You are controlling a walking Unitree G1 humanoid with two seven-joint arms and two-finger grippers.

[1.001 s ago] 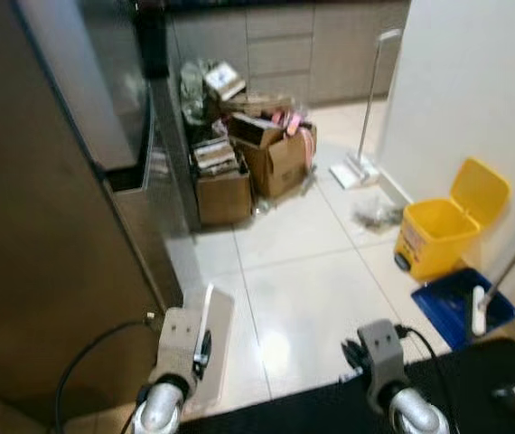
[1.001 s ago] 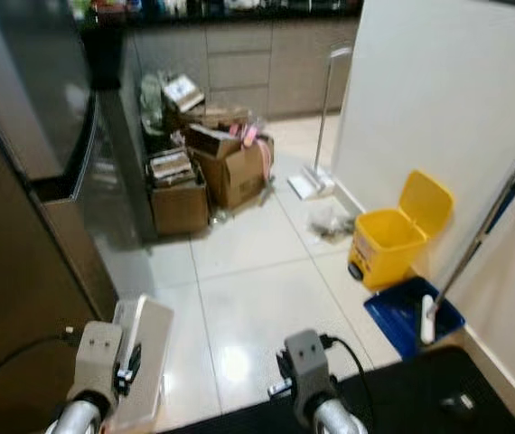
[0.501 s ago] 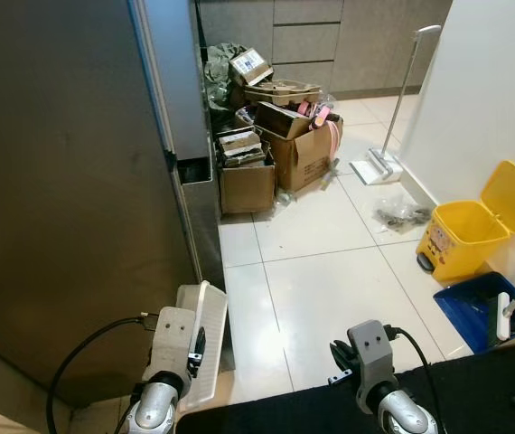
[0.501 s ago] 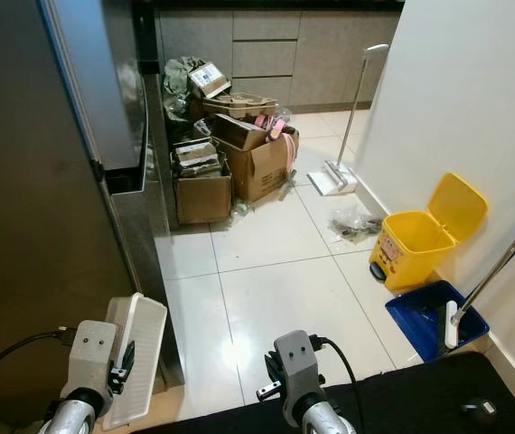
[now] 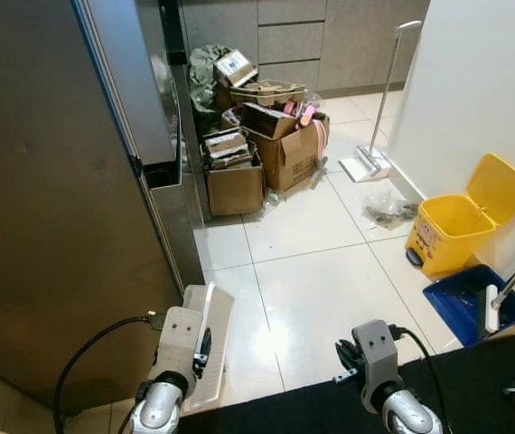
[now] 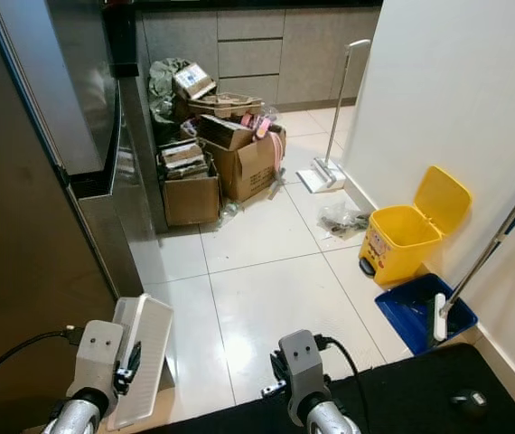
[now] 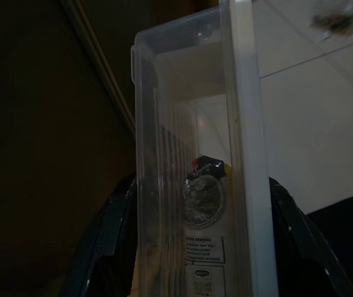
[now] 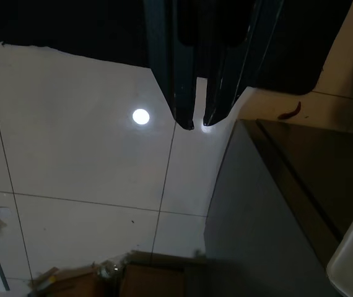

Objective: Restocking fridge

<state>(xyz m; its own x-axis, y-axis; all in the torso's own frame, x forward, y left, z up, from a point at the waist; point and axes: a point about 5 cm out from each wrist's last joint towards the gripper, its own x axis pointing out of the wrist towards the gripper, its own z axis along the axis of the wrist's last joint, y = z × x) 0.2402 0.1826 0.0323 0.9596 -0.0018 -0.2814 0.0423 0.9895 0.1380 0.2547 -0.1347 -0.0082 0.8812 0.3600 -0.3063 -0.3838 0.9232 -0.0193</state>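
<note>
Nearest, left gripper (image 7: 192,241) clamped on a clear plastic bin (image 5: 205,348), one black finger down each long side, bin held on edge just beside the fridge (image 5: 50,199). Inside the bin, pressed against the wall, a small packet (image 7: 204,195) with a printed label; contents too dim to read. Right gripper (image 8: 199,120) idle above the floor, fingers drawn nearly together, nothing between them.

Probably the carrying-in step: bin ready, fridge door apparently shut. To do it well: keep the bin level enough that the packet cannot slide out, free the right gripper for the door edge, swing wide of the bin's corner.

Bin: thin, ribbed, translucent walls with a thick white rim, likely slick under hard fingers. Fridge: tall, flat, brushed dark metal with a bright vertical edge. Floor: glossy pale tiles (image 5: 312,289), mirror-like with lamp glare. Black mat (image 6: 402,398) at the robot's feet.

Farther right, a yellow pedal bin (image 5: 461,221), lid up, and a blue dustpan (image 5: 470,303). Beyond, sagging cardboard boxes (image 5: 262,145) stuffed with paper, a flat mop (image 5: 370,163) leaning on the white wall.
</note>
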